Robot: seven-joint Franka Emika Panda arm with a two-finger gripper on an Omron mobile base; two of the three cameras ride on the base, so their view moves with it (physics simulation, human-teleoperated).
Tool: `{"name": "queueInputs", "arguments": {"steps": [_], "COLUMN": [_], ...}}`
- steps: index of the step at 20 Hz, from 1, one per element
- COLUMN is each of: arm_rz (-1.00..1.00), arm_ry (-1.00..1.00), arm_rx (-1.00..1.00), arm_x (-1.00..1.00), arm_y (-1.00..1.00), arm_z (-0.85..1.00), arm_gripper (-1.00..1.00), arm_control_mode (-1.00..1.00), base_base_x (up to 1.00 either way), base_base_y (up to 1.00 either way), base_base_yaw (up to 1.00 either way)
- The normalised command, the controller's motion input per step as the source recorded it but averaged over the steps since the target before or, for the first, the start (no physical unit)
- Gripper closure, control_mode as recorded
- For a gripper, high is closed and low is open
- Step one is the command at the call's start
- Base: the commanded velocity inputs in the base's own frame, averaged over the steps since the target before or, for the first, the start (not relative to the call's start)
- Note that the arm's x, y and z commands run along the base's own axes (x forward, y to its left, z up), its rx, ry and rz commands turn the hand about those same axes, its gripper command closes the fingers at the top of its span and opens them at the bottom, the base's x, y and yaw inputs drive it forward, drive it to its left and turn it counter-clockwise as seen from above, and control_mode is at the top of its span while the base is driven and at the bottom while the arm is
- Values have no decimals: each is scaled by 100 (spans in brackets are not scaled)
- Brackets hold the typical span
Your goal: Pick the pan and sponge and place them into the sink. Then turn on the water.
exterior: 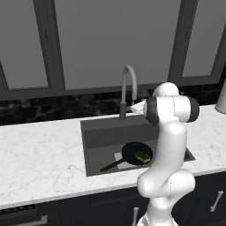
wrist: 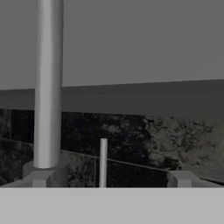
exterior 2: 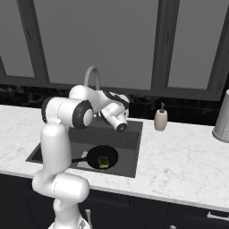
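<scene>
Pincer (wrist: 109,177) spread wide, nothing between the tips, raised over the back edge of the sink (exterior: 90,145) and aimed at the dark backsplash. Faucet (wrist: 47,87) stands close ahead of it, the grey upright on the left of the hand view, with a thin lever (wrist: 103,162) between the tips. Pan (exterior: 137,153) lies on the sink floor, below and nearer the robot than the pincer, handle pointing away to the left in the left base view. Sponge (exterior 2: 103,161) rests inside the pan. Soap bottle (exterior 2: 160,119) on the white marble surface (exterior 2: 179,152), off to the pincer's right
</scene>
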Motion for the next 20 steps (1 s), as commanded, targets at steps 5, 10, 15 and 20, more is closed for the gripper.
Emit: {"name": "queueInputs", "arguments": {"steps": [5, 10, 15, 20], "arm_rz": [0, 0, 0, 0], "arm_ry": [0, 0, 0, 0], "arm_rx": [0, 0, 0, 2], "arm_x": [35, 23, 26, 38], "arm_y": [2, 10, 5, 0], "arm_z": [-5, -11, -3, 0], "arm_gripper": [-100, -100, -100, -100], "arm_control_mode": [-100, -100, -100, -100], "base_base_x": [0, 0, 0, 0], "base_base_y": [0, 0, 0, 0], "base_base_yaw": [0, 0, 0, 0]}}
